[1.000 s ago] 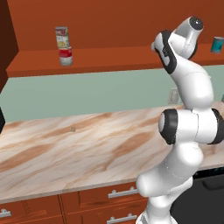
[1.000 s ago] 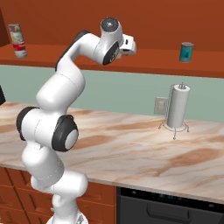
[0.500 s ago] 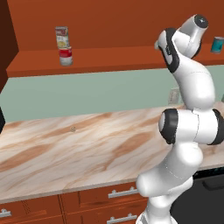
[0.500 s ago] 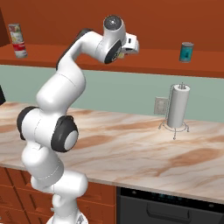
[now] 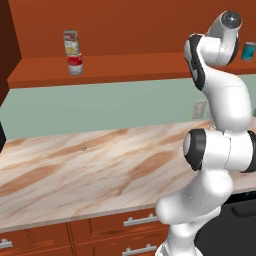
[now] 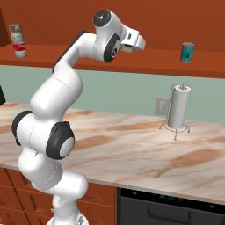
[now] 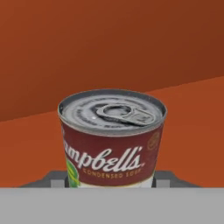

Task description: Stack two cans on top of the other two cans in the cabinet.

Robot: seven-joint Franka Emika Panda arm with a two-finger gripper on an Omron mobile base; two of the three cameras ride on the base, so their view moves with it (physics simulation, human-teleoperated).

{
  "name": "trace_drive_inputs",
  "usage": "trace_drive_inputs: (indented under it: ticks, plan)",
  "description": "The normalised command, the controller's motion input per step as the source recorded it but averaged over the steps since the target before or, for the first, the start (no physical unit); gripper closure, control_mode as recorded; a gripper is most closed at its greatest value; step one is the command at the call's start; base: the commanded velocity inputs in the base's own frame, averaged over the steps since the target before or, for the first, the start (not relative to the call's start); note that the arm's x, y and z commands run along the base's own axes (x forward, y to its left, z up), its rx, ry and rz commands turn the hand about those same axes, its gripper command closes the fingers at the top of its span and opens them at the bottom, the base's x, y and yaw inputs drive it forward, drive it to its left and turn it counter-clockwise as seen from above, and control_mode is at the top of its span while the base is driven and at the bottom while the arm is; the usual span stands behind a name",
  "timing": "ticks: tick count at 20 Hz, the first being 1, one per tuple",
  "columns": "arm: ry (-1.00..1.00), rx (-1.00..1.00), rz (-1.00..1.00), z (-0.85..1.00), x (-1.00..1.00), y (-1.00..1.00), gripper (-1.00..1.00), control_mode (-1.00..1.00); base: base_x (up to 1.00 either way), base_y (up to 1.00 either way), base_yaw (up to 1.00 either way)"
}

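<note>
My gripper (image 6: pixel 133 43) is shut on a can (image 7: pixel 112 140) and holds it up in front of the cabinet's back panel, above the shelf ledge (image 6: pixel 66 58). In the hand view this can has a silver pull-tab lid and a dark red label with a green patch; grey fingertips (image 7: pixel 56 177) flank it. A dark-red-and-white can (image 5: pixel 71 42) stands stacked on the red-and-white can (image 5: pixel 75 64) at the left of the ledge (image 5: pixel 130 65). The teal can (image 6: pixel 187 52) stands alone on the ledge, to the right of my gripper. It is also at the right edge (image 5: pixel 248 50) of the left base view.
Below the cabinet runs a marble counter (image 5: pixel 100 160) with a paper towel holder (image 6: pixel 178 107) and a wall outlet (image 6: pixel 160 105) under the teal can. Drawers with silver handles (image 5: pixel 137 220) sit under the counter, and a dark oven (image 6: pixel 176 206) at lower right.
The arm's upper joints have risen a little and shifted right, still carrying the can. The cans on the ledge have not moved.
</note>
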Motion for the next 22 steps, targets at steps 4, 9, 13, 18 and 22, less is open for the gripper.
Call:
trace_drive_inputs:
  ticks: [4,9,13,18,22]
  plan:
    - [-0.13,-0.02,-0.33,0.21,-0.22,-0.25,1.00,-1.00,0.00,0.00,0.00]
    - [0.02,-0.04,-0.26,0.28,-0.10,-0.32,1.00,-1.00,0.00,0.00,0.00]
    - [0.03,-0.08,-0.18,0.33,-0.09,-0.32,1.00,-1.00,0.00,0.00,0.00]
    - [0.00,-0.12,-0.12,0.15,-0.20,-0.37,1.00,-1.00,0.00,0.00,0.00]
    - [0.00,-0.05,-0.10,0.14,-0.09,-0.39,1.00,-1.00,0.00,0.00,0.00]
